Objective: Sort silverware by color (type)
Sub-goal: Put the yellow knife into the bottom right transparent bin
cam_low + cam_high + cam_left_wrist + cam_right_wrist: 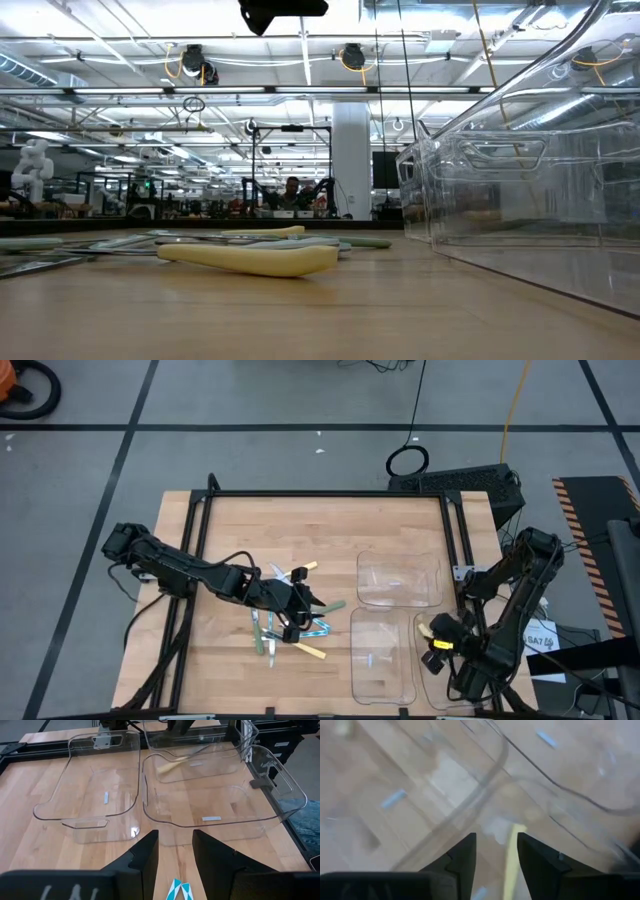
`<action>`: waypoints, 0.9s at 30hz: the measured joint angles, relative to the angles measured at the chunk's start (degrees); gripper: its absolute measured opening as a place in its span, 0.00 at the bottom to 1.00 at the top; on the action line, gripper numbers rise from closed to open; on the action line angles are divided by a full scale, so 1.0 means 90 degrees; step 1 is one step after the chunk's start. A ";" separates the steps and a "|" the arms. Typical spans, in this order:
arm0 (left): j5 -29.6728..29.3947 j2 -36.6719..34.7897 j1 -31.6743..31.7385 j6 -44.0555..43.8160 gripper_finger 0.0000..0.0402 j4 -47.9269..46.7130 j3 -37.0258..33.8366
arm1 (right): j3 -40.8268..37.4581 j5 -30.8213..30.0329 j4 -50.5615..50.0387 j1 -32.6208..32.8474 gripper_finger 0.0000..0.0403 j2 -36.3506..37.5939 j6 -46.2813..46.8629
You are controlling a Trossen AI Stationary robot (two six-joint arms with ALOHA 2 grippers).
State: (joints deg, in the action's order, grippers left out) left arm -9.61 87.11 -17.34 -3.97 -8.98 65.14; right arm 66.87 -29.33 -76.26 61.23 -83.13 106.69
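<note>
The silverware pile lies on the wooden table left of centre, with yellow, pale green and light blue handles crossing each other. My left gripper hangs open above the pile with nothing between its fingers. My right gripper stands open over the rightmost clear tray, pointing steeply down. A yellow-handled utensil lies slanted in that tray. Its handle shows in the gap between my right fingers, nearer one of them, and I cannot tell whether it touches that finger. In the low view a yellow handle lies flat on the wood.
Three clear plastic trays stand right of centre: one farther back, one near the front edge and the rightmost one beside it. A black frame borders the table. The room with shelving shows beyond it.
</note>
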 joint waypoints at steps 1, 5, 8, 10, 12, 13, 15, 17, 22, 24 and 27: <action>0.0000 0.0000 0.0000 0.0003 0.32 -0.0014 0.0000 | 0.0000 -0.0194 0.0069 0.0000 0.34 0.0000 -0.0092; -0.0330 0.0000 0.0000 0.0325 0.32 -0.0452 0.0000 | 0.0000 -0.0990 0.0236 0.0000 0.34 0.0000 -0.0337; -0.0452 0.0000 0.0002 0.0566 0.32 -0.1110 0.0000 | 0.0014 -0.1612 0.0375 0.0000 0.34 0.0000 -0.0730; -0.0448 0.0000 -0.0007 0.0592 0.32 -0.1353 -0.0001 | 0.0110 -0.2042 0.0375 0.0000 0.34 -0.0005 -0.1050; -0.0444 0.0000 -0.0010 0.0591 0.32 -0.1298 -0.0087 | 0.0270 -0.2567 0.0354 -0.0020 0.34 -0.0005 -0.1464; -0.0444 0.0000 -0.0011 0.0605 0.32 -0.1234 -0.0181 | 0.0384 -0.2788 0.0353 -0.0040 0.34 -0.0005 -0.1716; -0.0440 0.0000 0.0030 0.0670 0.32 -0.1204 -0.0394 | 0.0610 -0.3115 0.0410 -0.0046 0.34 -0.0005 -0.2155; -0.0457 0.0005 0.0126 0.0660 0.32 -0.1190 -0.0596 | 0.0825 -0.3299 0.0539 -0.0049 0.34 -0.0005 -0.2553; -0.0817 0.0005 0.0647 0.0134 0.32 -0.0864 -0.1189 | 0.1098 -0.3684 0.1098 -0.0046 0.34 -0.0005 -0.3694; -0.0834 0.0005 0.0901 -0.0026 0.32 -0.0528 -0.1451 | 0.1098 -0.3763 0.1248 -0.0049 0.35 -0.0005 -0.4044; -0.0833 0.0005 0.1287 -0.0272 0.32 -0.0364 -0.1697 | 0.1098 -0.3753 0.1259 -0.0053 0.35 -0.0005 -0.4206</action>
State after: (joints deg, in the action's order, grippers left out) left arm -17.10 87.15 -5.76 -6.42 -12.25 49.87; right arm 76.75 -63.11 -64.93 60.75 -83.18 68.83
